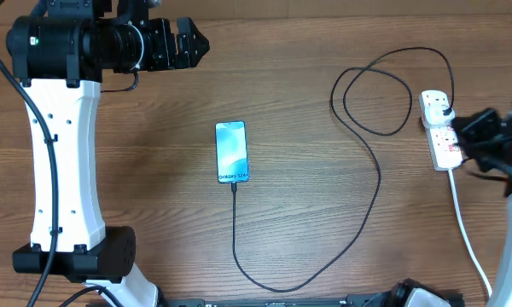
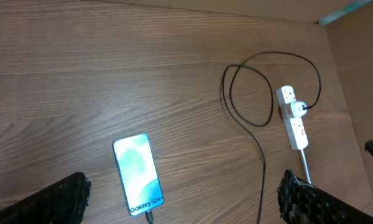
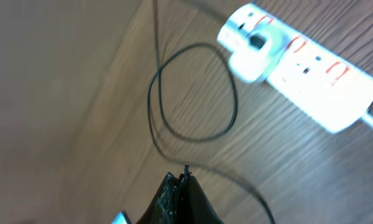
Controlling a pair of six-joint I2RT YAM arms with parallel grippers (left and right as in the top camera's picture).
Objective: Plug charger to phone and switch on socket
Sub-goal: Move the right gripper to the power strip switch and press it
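Wooden surface (image 1: 324, 51) had just three things on it: one phone (image 1: 231, 152), one charger (image 1: 379, 179) and one socket (image 1: 440, 130). The phone sat dead centre in the overhead shot, screen lit blue, with the charger's tip already stuck into its bottom edge. From there the black cable ran down, swung right, curled into one loop at upper right and ended at the plug seated in the socket, which lay at the far right with its single white cord (image 1: 465, 226) trailing to the lower right corner. The left gripper (image 1: 196, 44) hung at upper left, well apart from everything, fingers (image 2: 62, 199) spread wide with nothing between them. The right gripper (image 1: 468, 135) was just beside the socket, fingers (image 3: 177, 199) pinched together on nothing.
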